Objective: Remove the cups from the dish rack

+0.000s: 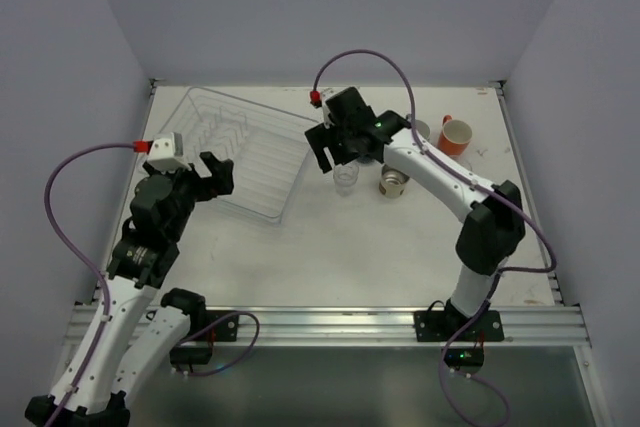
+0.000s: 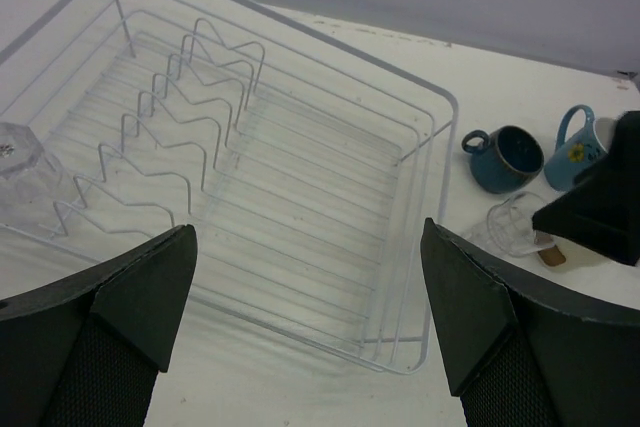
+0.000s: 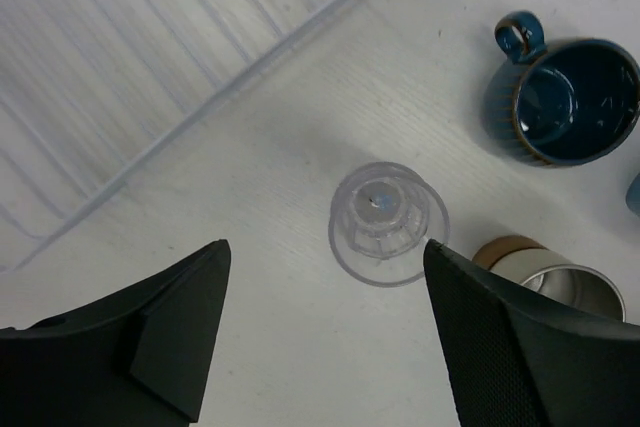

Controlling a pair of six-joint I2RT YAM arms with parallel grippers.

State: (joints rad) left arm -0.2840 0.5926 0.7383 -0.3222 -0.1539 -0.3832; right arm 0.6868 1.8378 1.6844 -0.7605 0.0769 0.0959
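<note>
The clear dish rack (image 1: 262,162) lies left of centre on the table. In the left wrist view the rack (image 2: 300,177) holds one clear tumbler (image 2: 25,179) at its left end. My left gripper (image 2: 310,332) is open and empty, over the rack's near rim. My right gripper (image 3: 325,337) is open and empty, just above a clear tumbler (image 3: 385,222) that stands on the table right of the rack. A dark blue handled cup (image 3: 570,97), a light blue mug (image 2: 577,147), a cream cup (image 3: 548,272) and an orange cup (image 1: 455,135) stand on the table.
The right arm (image 1: 440,177) reaches over the cups beside the rack. Grey walls close in the table on three sides. The metal rail (image 1: 330,322) runs along the near edge.
</note>
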